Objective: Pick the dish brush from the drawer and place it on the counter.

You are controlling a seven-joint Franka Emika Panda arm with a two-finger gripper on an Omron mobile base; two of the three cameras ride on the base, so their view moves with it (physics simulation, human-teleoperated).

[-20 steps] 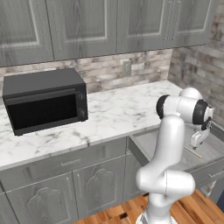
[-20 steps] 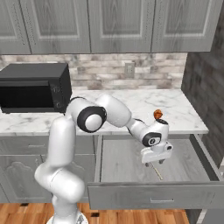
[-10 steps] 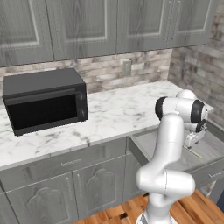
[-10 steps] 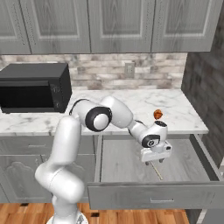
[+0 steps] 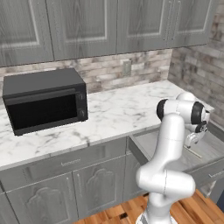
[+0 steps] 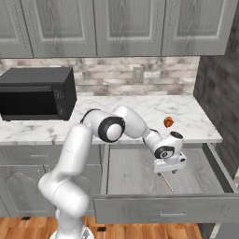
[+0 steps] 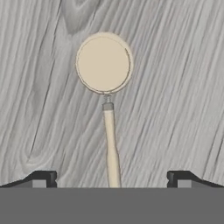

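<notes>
While two-finger gripper (image 7: 112, 179) was held wide open, tan-handled cream-headed dish brush (image 7: 106, 87) was seen flat betw. fingertips (image 7: 43, 178) on grey wood-grain drawer (image 7: 175, 87) floor

One dish brush (image 7: 107, 100), one open drawer (image 6: 135, 170), one microwave (image 5: 44, 103), one orange item (image 6: 168, 122) and one worktop (image 5: 118, 113) are counted.

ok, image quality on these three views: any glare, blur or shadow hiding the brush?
Hand view: soft and low in detail, flat even light, no glare; the dish brush lies plain on the drawer floor, handle running down between the fingers. Right base view: handle a thin pale line below the gripper, head not clearly visible. Left base view: slightly soft, handle barely resolved.
</notes>
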